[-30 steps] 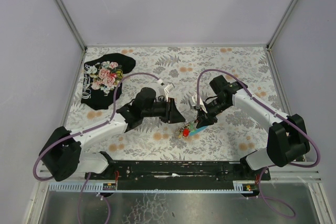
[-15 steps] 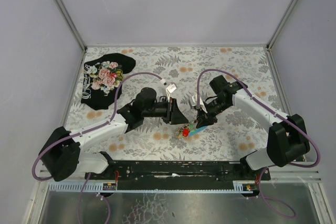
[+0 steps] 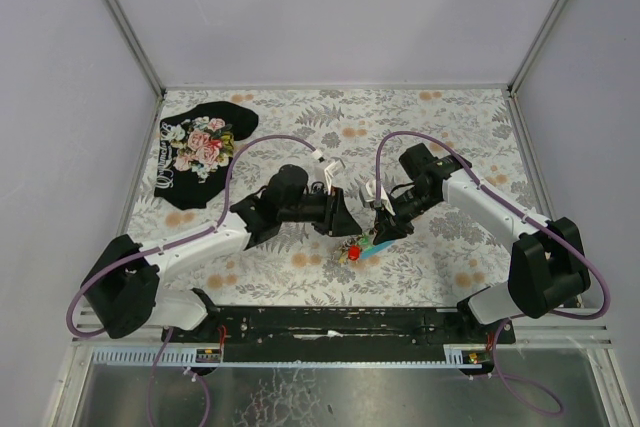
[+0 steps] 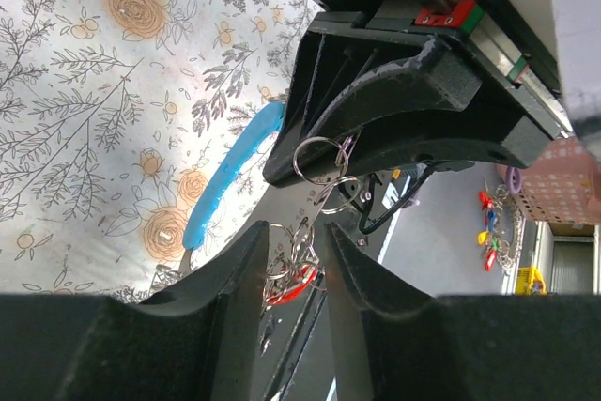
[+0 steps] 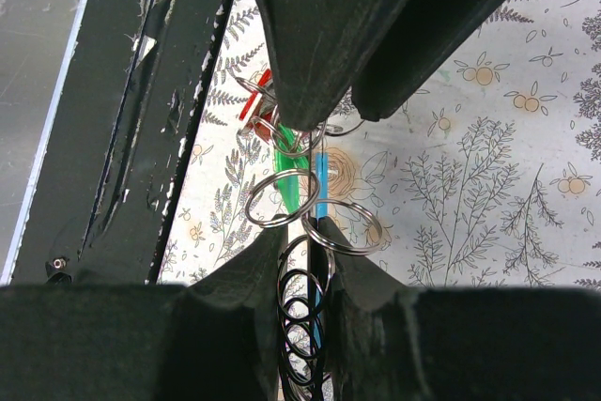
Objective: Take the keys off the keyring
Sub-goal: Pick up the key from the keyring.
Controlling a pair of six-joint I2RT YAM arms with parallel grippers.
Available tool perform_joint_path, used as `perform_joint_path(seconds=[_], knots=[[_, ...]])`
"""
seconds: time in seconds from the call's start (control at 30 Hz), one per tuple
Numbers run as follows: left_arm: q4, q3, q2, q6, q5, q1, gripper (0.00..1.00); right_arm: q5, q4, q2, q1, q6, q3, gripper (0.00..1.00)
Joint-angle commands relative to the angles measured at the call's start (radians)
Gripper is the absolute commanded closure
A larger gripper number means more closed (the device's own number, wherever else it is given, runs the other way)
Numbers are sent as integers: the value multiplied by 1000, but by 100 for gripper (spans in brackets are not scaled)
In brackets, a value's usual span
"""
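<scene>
Though thin, glossy looped steel keyring (image 5: 250, 202)

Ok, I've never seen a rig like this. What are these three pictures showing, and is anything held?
Two robot arms are bolted at the near edge of a flower-patterned table. One picture looks down from above; the other two come from a camera on each wrist. A black floral cloth lies at the far left. Between the arm tips is the keyring, with a light-blue fob and the keys, red and green heads showing. The right tool pinches the keyring's linked rings. The left tool has its jaws slightly apart around rings beside the red key; whether it grips is unclear.
</scene>
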Motion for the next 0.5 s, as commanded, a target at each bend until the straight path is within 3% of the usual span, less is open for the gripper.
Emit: perform_joint_path(seconds=[0.0,0.47], knots=[[-59,44,6,61,-46,-16,70,-69,-14,-13,9,-16,13,100],[-77,58,-21,66,31,-24,74,-67,-14,-8,8,-17,14,100]])
